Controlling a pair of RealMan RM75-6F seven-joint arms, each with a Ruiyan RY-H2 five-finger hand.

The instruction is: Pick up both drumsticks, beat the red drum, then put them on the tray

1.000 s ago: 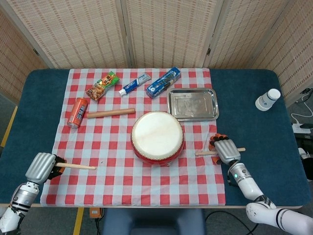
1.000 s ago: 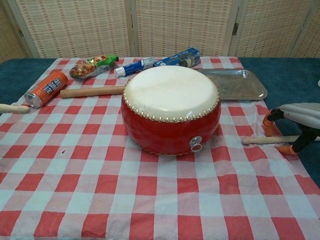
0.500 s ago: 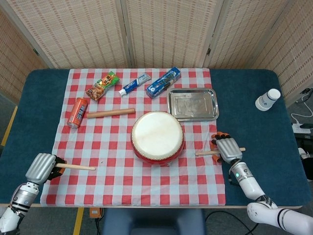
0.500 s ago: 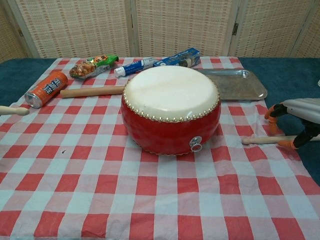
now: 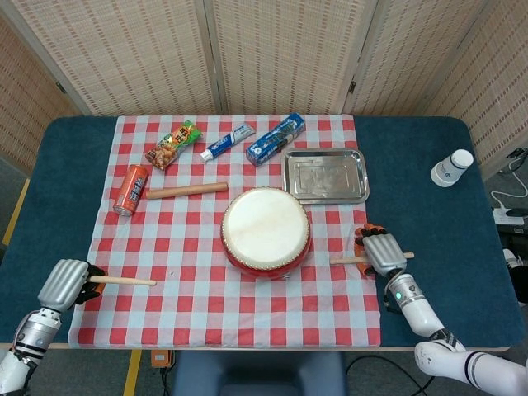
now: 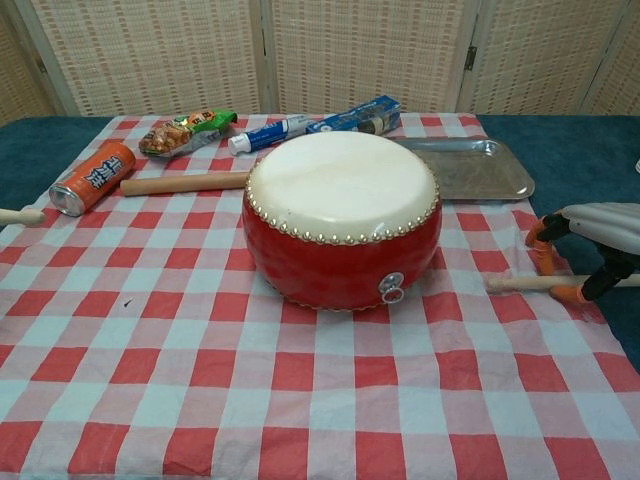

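Note:
The red drum (image 5: 266, 232) (image 6: 342, 222) with its cream skin stands mid-cloth. My left hand (image 5: 63, 284) grips one thin drumstick (image 5: 124, 281) at the cloth's near left corner, its tip pointing right; the chest view shows only the stick's end (image 6: 20, 215). My right hand (image 5: 382, 252) (image 6: 592, 248) sits over the second drumstick (image 5: 345, 259) (image 6: 520, 283), right of the drum. Its orange-tipped fingers (image 6: 543, 256) curl down on both sides of the stick, which lies on the cloth. The steel tray (image 5: 325, 175) (image 6: 480, 170) lies behind the drum to the right.
A thicker wooden rod (image 5: 186, 190) and an orange can (image 5: 130, 190) lie left of the drum. A snack bag (image 5: 173, 144), a toothpaste tube (image 5: 228, 142) and a blue box (image 5: 275, 139) line the back. A white cup (image 5: 452, 168) stands far right.
My left hand has drifted slightly left with its drumstick. My right hand's fingers have drawn in closer around the second drumstick, which stays on the cloth.

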